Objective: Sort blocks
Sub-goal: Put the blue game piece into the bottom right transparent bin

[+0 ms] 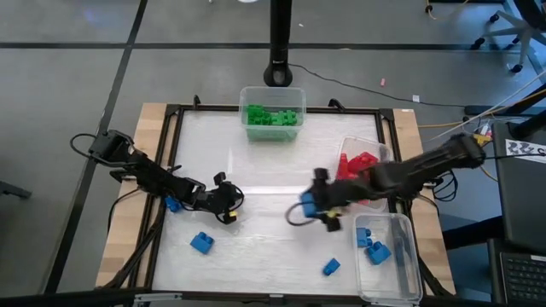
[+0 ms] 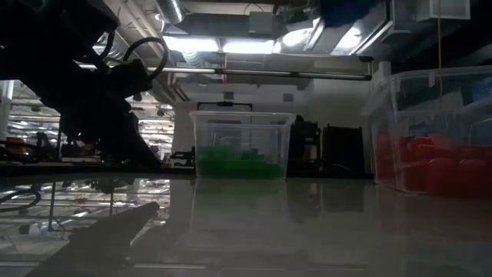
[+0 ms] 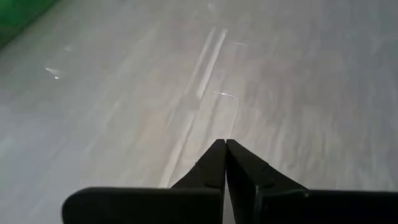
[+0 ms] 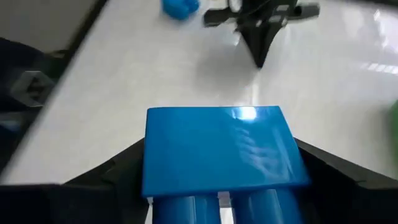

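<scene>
My right end effector (image 4: 217,186) grips a blue block (image 4: 221,149) above mid-desk, near the tub of blues (image 1: 401,256) where it belongs. My left end effector (image 3: 225,149) waits closed, empty.

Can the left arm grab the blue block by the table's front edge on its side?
Probably yes. The left gripper, shut and empty, sits close to the blue block, with only bare table between. It must open first.

Glossy plastic blue block (image 4: 221,149), clear plastic tubs (image 1: 271,107), smooth white tabletop (image 1: 273,170), wood edges.
</scene>
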You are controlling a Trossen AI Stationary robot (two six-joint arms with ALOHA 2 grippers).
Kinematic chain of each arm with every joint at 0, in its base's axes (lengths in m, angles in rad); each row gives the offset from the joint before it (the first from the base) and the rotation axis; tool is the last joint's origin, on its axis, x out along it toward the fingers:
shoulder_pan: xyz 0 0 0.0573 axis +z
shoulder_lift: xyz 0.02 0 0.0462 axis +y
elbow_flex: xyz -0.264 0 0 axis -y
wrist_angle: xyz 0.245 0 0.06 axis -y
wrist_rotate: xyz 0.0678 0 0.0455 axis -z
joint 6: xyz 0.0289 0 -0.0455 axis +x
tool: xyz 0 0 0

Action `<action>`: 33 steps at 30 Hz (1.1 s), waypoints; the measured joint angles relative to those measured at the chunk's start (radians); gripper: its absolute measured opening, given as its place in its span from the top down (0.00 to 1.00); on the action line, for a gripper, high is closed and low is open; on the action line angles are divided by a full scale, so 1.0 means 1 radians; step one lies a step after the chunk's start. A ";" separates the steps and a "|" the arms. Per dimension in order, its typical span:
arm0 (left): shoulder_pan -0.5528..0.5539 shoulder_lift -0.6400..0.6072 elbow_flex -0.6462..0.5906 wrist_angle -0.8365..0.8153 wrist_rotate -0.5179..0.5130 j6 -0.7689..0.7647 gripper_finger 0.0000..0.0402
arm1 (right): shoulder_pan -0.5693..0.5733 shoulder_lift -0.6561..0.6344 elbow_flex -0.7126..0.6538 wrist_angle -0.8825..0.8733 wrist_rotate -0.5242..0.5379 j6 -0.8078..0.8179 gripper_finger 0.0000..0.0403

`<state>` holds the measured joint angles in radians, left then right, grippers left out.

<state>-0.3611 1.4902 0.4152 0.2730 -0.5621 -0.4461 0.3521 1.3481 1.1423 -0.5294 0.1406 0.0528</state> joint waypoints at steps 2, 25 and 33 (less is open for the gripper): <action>0.000 0.000 0.000 0.000 0.000 0.000 1.00 | 0.060 -0.058 0.000 -0.075 0.019 0.105 0.27; 0.000 0.000 0.000 0.020 0.000 -0.003 1.00 | 0.636 -0.132 0.000 -0.584 -0.047 1.183 0.21; 0.000 0.000 0.000 0.028 0.000 0.000 1.00 | 0.636 -0.132 0.000 -0.627 -0.021 1.198 0.21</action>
<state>-0.3611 1.4902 0.4152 0.3012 -0.5621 -0.4465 0.9882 1.2156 1.1427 -1.1569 0.1195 1.2503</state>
